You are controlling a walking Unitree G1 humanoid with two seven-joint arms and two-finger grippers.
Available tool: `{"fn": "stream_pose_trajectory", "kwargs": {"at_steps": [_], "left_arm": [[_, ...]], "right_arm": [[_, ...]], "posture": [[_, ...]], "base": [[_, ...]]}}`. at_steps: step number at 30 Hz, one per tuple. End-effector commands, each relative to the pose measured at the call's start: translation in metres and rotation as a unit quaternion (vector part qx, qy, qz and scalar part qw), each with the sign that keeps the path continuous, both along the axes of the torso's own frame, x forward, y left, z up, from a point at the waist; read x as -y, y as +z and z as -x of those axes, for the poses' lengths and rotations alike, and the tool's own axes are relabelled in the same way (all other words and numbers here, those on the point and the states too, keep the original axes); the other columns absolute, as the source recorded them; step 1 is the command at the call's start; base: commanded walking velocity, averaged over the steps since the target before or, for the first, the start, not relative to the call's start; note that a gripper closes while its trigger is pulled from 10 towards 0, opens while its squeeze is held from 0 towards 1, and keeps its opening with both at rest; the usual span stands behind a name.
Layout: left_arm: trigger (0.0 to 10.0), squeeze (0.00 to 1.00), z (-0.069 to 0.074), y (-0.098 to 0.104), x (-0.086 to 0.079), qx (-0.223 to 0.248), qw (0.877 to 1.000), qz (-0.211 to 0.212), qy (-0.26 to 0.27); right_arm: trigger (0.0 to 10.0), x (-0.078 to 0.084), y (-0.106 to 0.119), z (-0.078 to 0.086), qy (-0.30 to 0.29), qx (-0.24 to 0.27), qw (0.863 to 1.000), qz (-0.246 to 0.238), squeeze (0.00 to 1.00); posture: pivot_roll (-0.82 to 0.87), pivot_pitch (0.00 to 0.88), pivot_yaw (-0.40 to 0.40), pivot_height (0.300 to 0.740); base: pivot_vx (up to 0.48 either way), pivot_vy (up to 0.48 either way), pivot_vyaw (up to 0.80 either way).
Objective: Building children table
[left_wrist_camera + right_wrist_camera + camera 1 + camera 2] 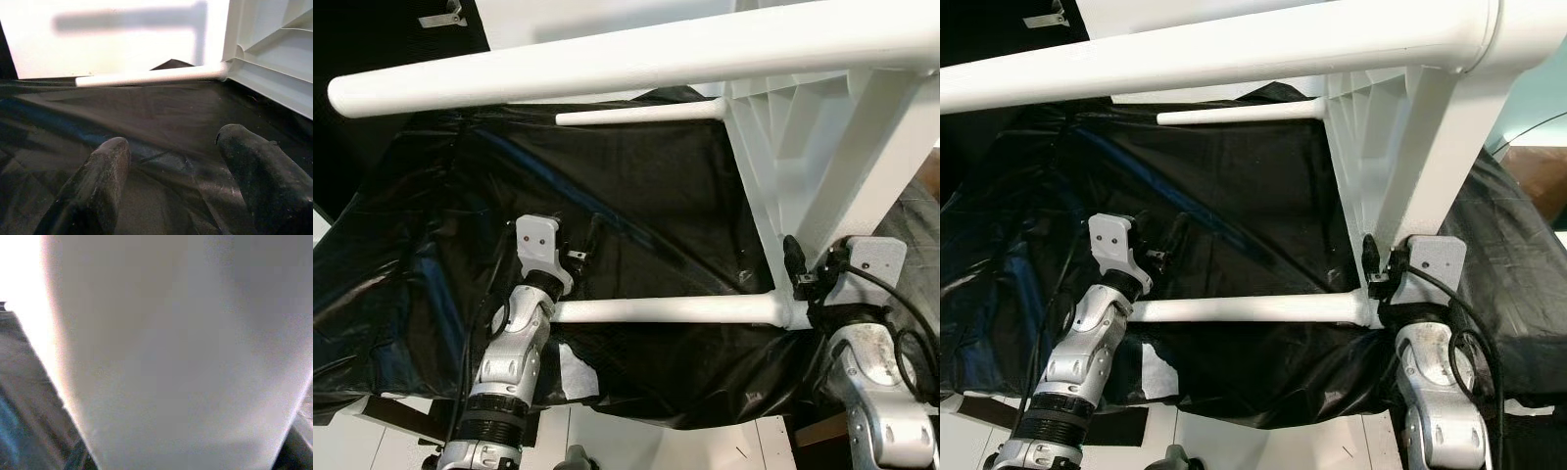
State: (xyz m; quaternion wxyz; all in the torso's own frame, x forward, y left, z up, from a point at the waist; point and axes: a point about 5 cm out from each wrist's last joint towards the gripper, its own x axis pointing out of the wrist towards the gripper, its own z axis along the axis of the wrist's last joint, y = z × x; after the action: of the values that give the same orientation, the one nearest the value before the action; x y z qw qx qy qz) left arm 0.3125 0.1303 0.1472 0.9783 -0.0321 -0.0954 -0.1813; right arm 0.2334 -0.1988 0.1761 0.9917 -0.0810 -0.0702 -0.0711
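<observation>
White plastic on black sheeting in the left eye view: showed the children's table point(773, 127) tipped on its side on a black sheet point(636, 186), ribbed underside facing the left arm. Counted three legs already in their sockets: an upper leg point(607, 64) close to the camera, a far leg point(636, 115), and a near leg point(666, 310) lying level just above the sheet. Found the left gripper point(582, 245) just behind the free end of the near leg, not holding it. Found the right gripper point(795, 269) pressed in by that leg's socket at the table corner.

Right eye view: gave the same layout and nothing more.

Left wrist view: showed both black fingers point(98, 186) spread apart, empty, over the sheet and aimed toward the far leg.

Right wrist view: showed a white surface point(171, 357), blurred and very close, probably the leg or the frame. Could not tell whether that gripper was open or clamped.

Judged the step as seating or checking the near leg. Would next call for a firm hold near the socket and a push or twist along the leg's axis, with the frame braced against sliding on the slippery sheet.
</observation>
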Motion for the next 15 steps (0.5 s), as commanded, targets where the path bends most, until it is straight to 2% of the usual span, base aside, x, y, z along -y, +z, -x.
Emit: {"fn": "stream_pose_trajectory", "kwargs": {"at_steps": [1,4,8,15], "left_arm": [[10.0,0.0,0.002,-0.003,-0.001,0.0,1.0,0.002,0.002],[10.0,0.0,0.004,-0.006,0.0,-0.002,1.0,0.007,0.007],[10.0,0.0,0.006,-0.007,0.0,-0.001,1.0,0.007,0.01],[10.0,0.0,0.007,-0.006,-0.004,0.002,1.0,0.006,0.02]], "right_arm": [[10.0,0.019,-0.022,0.003,-0.086,-0.026,0.996,0.0,0.0],[10.0,0.016,-0.035,-0.004,-0.09,-0.02,0.996,-0.012,0.0],[10.0,0.009,-0.038,-0.013,-0.067,-0.02,0.997,-0.026,0.0],[10.0,0.003,-0.039,-0.021,-0.019,-0.024,0.999,-0.011,0.0]], "posture": [[-0.09,0.063,0.028,0.74],[-0.08,0.063,0.025,0.74],[-0.07,0.062,0.023,0.74],[-0.05,0.057,0.015,0.74]], "base": [[0.0,0.0,0.0],[0.0,0.0,0.0],[0.0,0.0,0.0],[0.0,0.0,0.0]]}}
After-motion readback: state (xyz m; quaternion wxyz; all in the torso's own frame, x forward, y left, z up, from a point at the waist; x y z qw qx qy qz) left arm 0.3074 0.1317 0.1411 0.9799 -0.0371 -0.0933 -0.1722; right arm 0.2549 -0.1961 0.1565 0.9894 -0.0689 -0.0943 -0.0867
